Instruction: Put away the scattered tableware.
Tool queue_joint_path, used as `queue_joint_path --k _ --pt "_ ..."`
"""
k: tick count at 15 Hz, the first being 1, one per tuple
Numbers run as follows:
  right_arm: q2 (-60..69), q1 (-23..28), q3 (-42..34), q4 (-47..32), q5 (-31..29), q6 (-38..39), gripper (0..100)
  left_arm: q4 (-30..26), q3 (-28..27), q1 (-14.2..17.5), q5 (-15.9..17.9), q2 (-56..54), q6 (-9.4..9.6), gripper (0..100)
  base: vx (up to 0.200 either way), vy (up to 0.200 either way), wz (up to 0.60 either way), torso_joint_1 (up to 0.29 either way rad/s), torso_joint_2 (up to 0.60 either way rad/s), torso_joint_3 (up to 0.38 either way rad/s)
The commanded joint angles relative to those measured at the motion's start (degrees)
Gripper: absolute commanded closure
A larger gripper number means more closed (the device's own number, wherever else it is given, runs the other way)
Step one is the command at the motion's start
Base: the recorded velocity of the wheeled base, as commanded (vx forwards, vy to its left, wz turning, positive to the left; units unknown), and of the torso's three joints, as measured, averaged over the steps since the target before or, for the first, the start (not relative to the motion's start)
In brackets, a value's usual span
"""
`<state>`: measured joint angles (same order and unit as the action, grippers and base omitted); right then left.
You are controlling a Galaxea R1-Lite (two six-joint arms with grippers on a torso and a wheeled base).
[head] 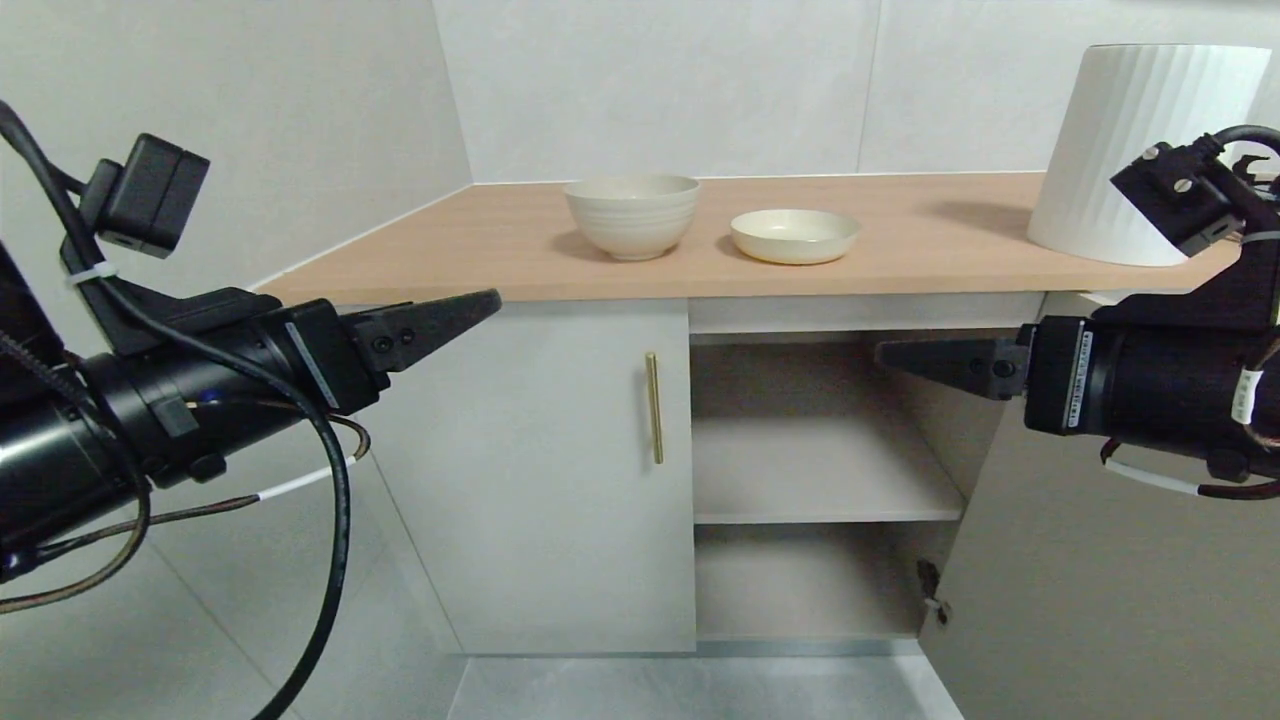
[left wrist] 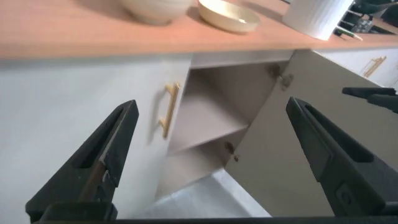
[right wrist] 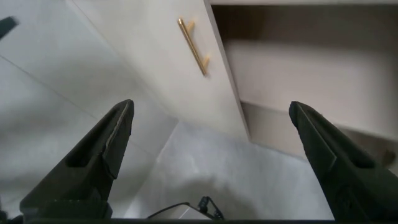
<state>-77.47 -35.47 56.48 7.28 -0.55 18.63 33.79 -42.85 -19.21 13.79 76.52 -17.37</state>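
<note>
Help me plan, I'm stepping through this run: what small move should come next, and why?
Probably lift the right gripper toward the shallow dish, its nearer piece. The dish and the bowl sit on the countertop; this gripper and the left gripper are open, holding nothing, below counter height; the cabinet shelf stands exposed.

Before us, the wooden countertop (head: 450, 260) carries a ribbed bowl (head: 631, 215), a shallow dish (head: 795, 236) beside it, a fluted white container (head: 1130, 140) far right.
</note>
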Motion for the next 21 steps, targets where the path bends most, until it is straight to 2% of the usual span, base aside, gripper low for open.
queue_joint_path --k 1,4,7,14,18,21 --pt "1.0 -0.7 -0.1 0.0 -0.2 0.0 0 0.0 -0.1 0.1 0.0 0.1 -0.03 0 0.2 0.0 0.0 0.002 0.01 0.007" --pt "1.6 -0.8 -0.3 0.1 0.0 0.3 0 0.1 -0.1 0.1 0.1 0.1 -0.03 0 0.2 0.0 0.0 0.002 0.0 0.002" --pt "5.7 -1.0 -2.2 0.2 4.3 0.2 0 0.2 -0.1 0.1 0.1 -1.5 -0.03 0 0.0 0.0 0.0 0.0 0.0 0.0" --pt "6.0 -0.9 -3.9 0.6 6.0 -2.3 0 0.2 -0.4 0.0 0.3 -2.7 -0.03 0 0.0 0.0 0.0 0.0 0.0 0.0" --pt "5.0 -0.8 -3.9 0.9 5.9 -2.3 0 0.3 -0.8 -0.1 0.4 -0.8 -0.03 0 0.0 0.0 0.0 0.073 -0.22 -0.258" --pt "4.4 -0.6 -4.1 0.9 5.9 -2.3 0 0.3 -1.4 -0.2 1.0 0.6 0.06 0 0.0 0.0 0.0 0.121 -0.53 -0.313"
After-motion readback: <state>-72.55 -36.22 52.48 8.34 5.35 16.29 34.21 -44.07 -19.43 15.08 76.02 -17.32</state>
